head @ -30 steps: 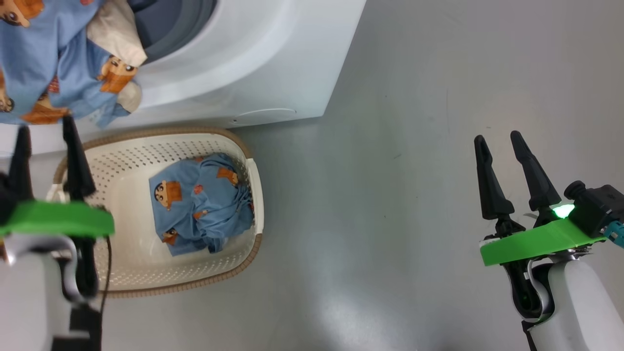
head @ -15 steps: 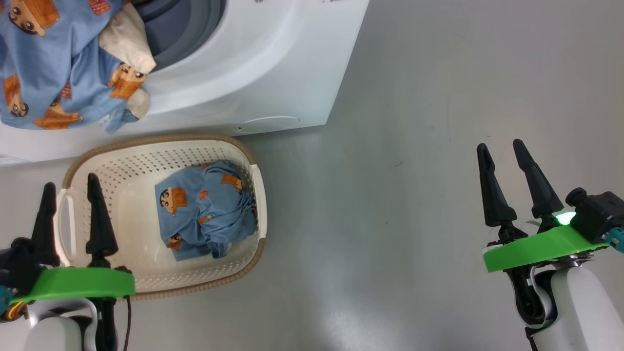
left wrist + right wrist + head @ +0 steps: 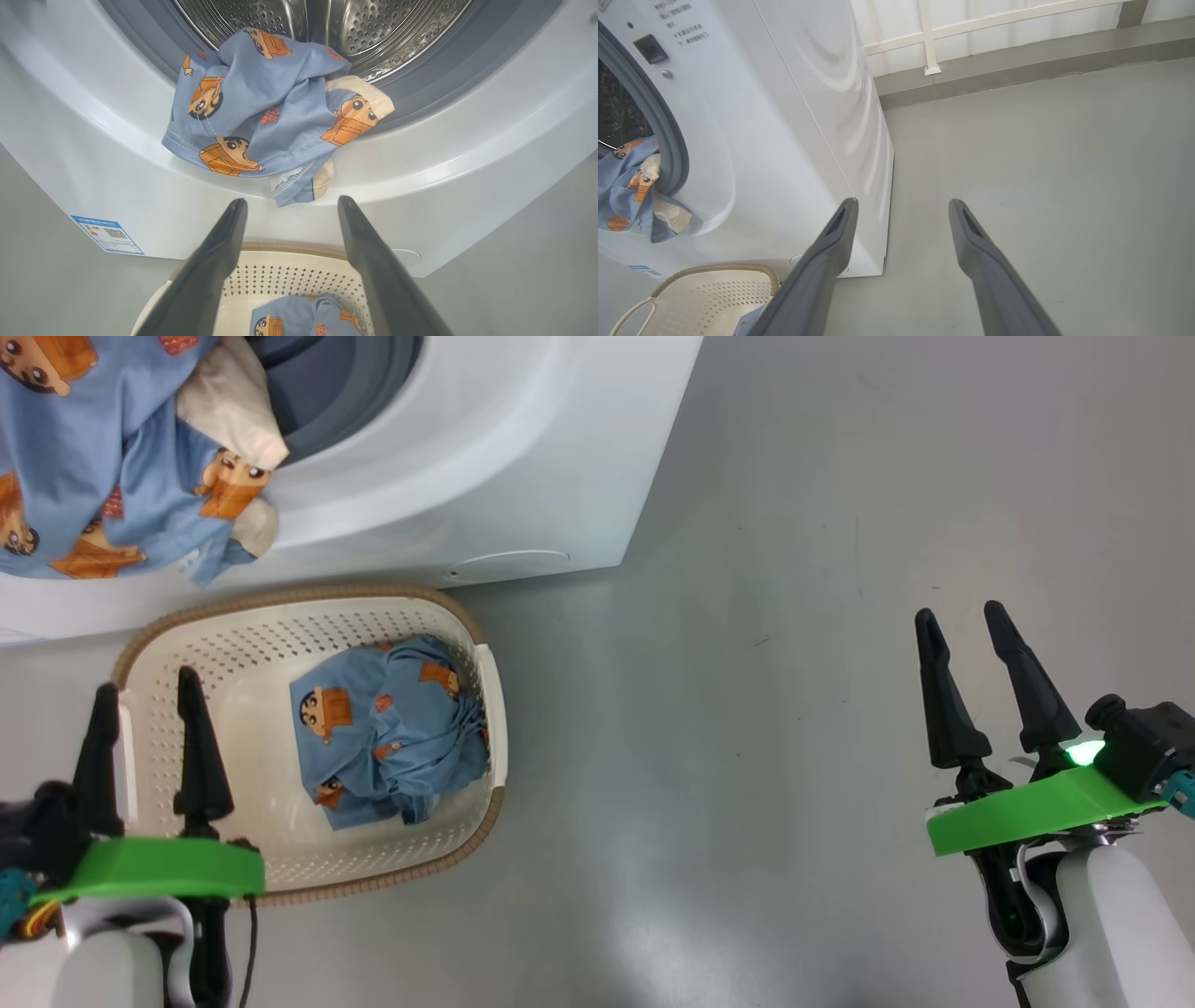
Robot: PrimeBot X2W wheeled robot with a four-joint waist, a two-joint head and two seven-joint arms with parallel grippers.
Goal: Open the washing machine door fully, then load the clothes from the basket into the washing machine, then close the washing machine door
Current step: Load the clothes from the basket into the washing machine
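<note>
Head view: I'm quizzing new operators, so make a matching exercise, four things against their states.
Things:
1 basket
2 washing machine
3 left gripper
4 right gripper

States:
a open, over bare floor
b a hanging garment drapes out of its opening
c holds a crumpled garment
d open, at the basket's left end

Pairs: 1-c; 2-b; 3-d; 4-a

- Your left gripper (image 3: 147, 681) has two long, tapering black fingers (image 3: 201, 775) on a bright green bracket (image 3: 159, 877), above a white forearm (image 3: 112, 975) with a dark cable (image 3: 250, 943).
- Your right gripper (image 3: 960, 610) matches, adding a lit green lamp (image 3: 1081, 752) and a teal connector (image 3: 1178, 789).
</note>
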